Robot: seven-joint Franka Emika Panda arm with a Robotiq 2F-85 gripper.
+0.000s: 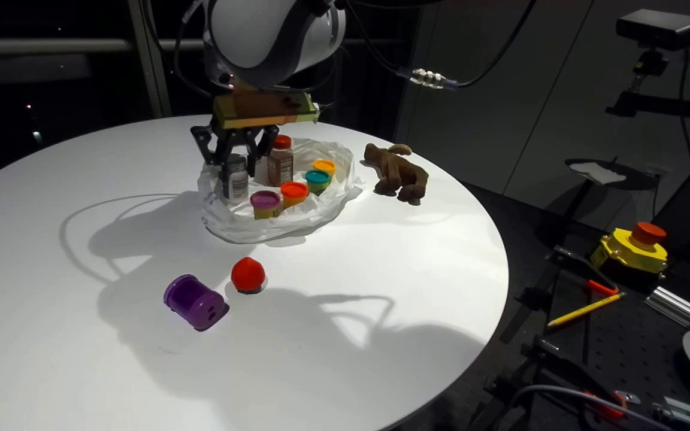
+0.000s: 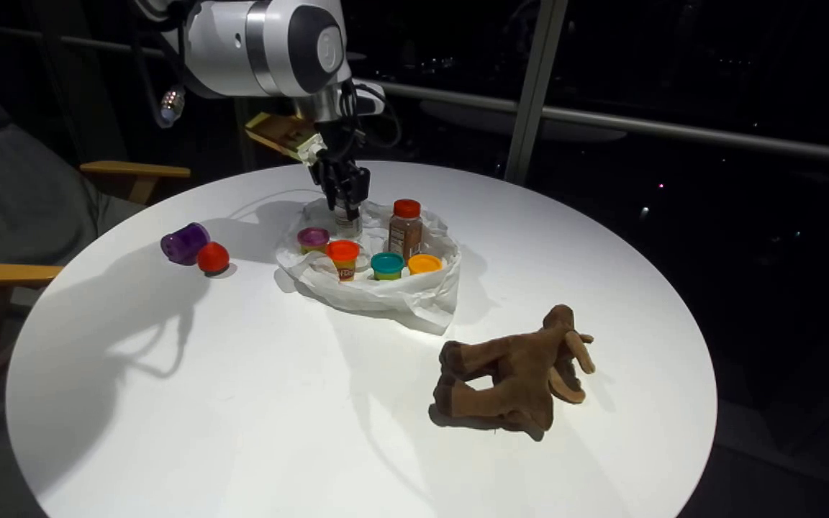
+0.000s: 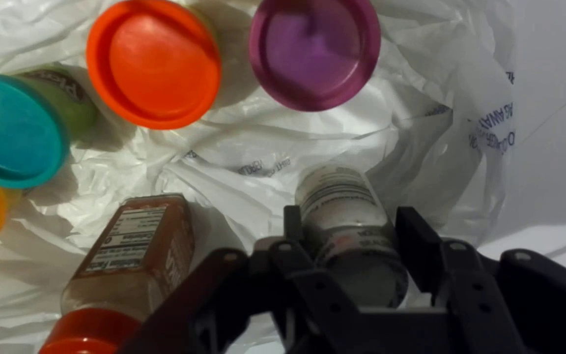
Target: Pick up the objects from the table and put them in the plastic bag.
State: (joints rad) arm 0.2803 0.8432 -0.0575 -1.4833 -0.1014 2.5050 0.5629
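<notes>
Claw (image 3: 349, 221) straddles the pale bottle (image 3: 334, 196) inside the plastic bag (image 1: 238, 233), far on the surface (image 2: 270, 432); whether it clamps, I cannot tell. A release looks due: settle the base, part gently, rise straight, avoiding the red-capped jar (image 3: 116, 280).

In an exterior view, you have the plastic bag (image 1: 237, 228) on the table (image 1: 381, 287), holding two bottles (image 1: 281, 163) beside a curved row of four tubs (image 1: 294, 191). To your bag's right lies the plush toy (image 1: 402, 173); before the bag, a cylinder (image 1: 193, 301) lies just left of a small rounded object (image 1: 248, 275).
</notes>
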